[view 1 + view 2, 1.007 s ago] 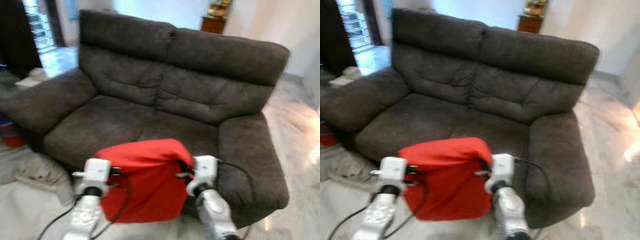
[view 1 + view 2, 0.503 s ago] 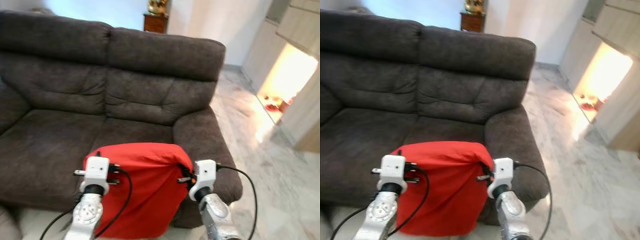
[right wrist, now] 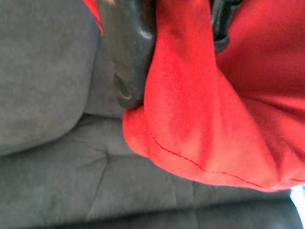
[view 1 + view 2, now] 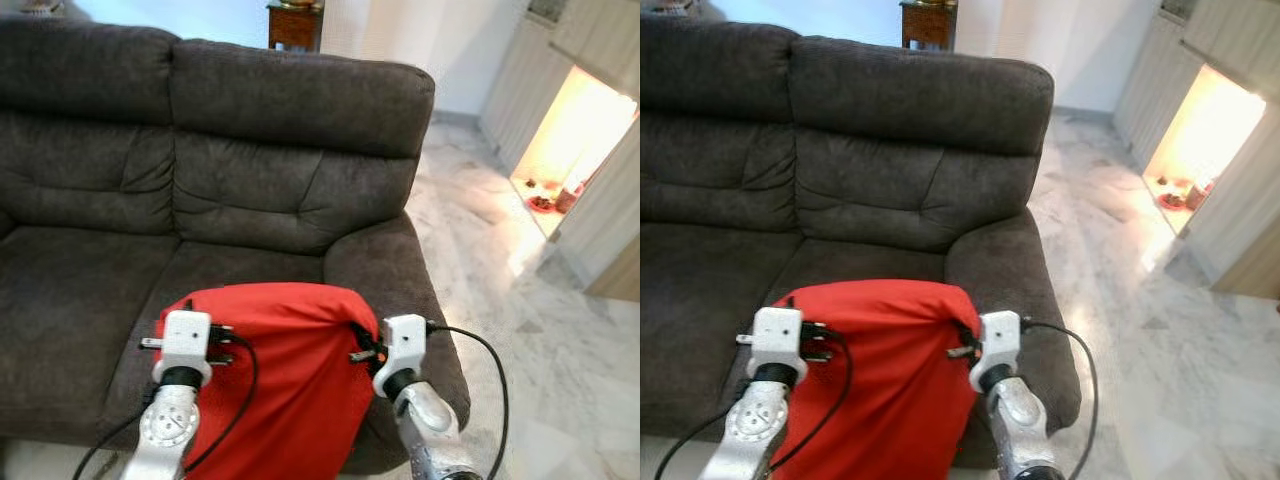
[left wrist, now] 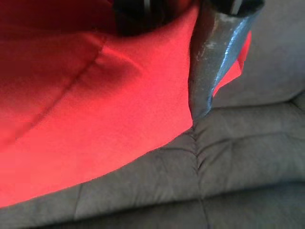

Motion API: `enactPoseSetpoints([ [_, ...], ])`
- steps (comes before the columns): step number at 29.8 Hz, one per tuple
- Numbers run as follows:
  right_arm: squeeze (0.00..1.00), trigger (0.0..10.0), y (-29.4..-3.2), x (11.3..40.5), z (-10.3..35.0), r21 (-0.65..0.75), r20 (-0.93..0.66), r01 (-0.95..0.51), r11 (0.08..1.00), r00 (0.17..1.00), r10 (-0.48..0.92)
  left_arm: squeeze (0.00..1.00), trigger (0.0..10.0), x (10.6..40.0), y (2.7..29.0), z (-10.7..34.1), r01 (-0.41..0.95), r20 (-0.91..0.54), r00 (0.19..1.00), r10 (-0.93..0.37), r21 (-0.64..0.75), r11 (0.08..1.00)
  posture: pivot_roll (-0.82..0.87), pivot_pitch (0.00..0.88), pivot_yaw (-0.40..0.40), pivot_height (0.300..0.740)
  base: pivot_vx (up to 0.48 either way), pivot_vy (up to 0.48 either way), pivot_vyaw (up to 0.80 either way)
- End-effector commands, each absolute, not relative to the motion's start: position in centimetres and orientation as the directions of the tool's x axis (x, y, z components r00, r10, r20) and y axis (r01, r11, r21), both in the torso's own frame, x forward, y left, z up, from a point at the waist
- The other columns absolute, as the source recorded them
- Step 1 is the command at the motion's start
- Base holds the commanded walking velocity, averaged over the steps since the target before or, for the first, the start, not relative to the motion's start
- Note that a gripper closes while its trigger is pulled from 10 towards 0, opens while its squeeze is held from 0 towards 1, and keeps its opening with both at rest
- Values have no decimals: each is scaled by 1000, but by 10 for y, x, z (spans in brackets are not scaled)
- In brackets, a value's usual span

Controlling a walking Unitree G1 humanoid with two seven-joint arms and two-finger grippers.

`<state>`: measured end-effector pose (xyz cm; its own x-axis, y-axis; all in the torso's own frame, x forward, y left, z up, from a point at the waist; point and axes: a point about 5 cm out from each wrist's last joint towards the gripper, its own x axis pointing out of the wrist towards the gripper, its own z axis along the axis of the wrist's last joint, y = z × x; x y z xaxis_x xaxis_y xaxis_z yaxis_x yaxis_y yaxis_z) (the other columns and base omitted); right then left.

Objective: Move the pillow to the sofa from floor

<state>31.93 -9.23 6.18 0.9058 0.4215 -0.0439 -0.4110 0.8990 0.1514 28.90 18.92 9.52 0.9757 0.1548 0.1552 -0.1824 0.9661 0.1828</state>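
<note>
Closer now, one sofa (image 4: 250,180) fronts two tools, left (image 4: 222,347) and right (image 4: 362,350), clamped on one red pillow (image 4: 285,380).

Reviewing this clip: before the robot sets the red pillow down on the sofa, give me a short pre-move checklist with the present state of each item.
1. Left gripper has the red pillow: ok, fabric is pinched between its fingers in the left wrist view.
2. Right gripper has the pillow: ok, a fold of red cloth sits clamped between its fingers.
3. Pillow off the floor: ok, it hangs between both grippers in front of the sofa.
4. Landing spot free: ok, the seat cushion behind the pillow is bare.
5. Pillow's lower edge above the seat front: cannot tell, it runs out of the frame.
6. Cables free of the pillow: cannot tell.
</note>
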Motion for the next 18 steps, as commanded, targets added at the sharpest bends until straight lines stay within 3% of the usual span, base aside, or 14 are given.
enactPoseSetpoints([
  [1, 0, 10000, -109, 329, 85, 140, 76, -365, 921, 931, 357, 0, 10000, 295, 190, 134, -207, 313, 937, 153, 146, 967, 178, 0, -59, 740, 0, 0, 0],
  [11, 0, 10000, -110, 342, 114, 148, 171, -321, 936, 940, 295, 0, 10000, 308, 186, 172, -171, 389, 917, 82, 200, 965, 183, 0, -60, 740, 0, 0, 0],
  [18, 0, 10000, -145, 347, 106, 139, 98, -143, 980, 987, 130, 0, 10000, 317, 162, 158, -47, 289, 957, -15, 208, 977, 171, 0, -56, 740, 0, 0, 0],
])
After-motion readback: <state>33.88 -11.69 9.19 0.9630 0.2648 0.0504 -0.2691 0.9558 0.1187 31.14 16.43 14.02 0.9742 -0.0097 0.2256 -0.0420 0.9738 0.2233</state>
